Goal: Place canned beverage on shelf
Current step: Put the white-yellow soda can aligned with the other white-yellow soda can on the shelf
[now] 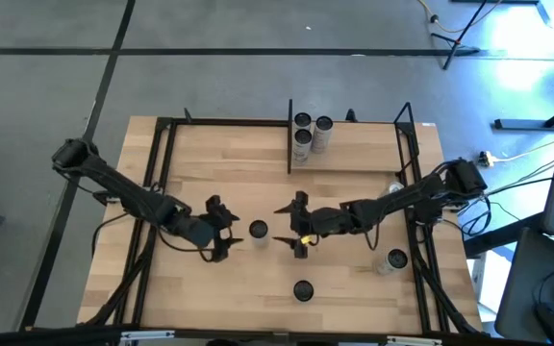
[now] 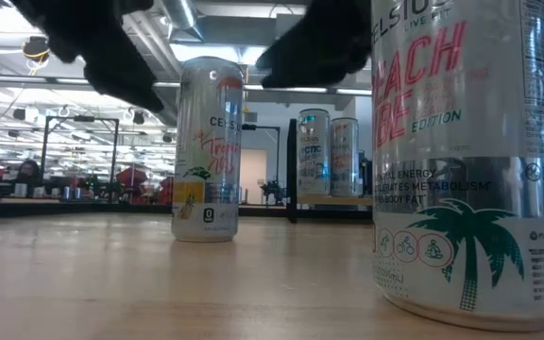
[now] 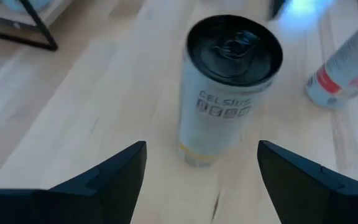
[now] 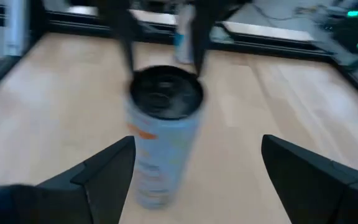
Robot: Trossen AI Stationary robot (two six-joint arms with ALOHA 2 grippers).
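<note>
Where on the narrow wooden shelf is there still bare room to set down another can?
The narrow light-wood shelf is crowded at its left end, where three silver cans cluster against the black divider post. From those cans rightward to the black end post the plank lies bare, the widest free patch.

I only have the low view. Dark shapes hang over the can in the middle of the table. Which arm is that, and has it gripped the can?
Observer: It is both arms. From above, the can stands between the left gripper and the right gripper. Both are open and neither is closed on it.
Operator: I count two cans back on the shelf. Is that all?
Observer: No, the high view shows three cans on the shelf, bunched at the end toward the left arm's side. The rest of the plank is bare.
</note>
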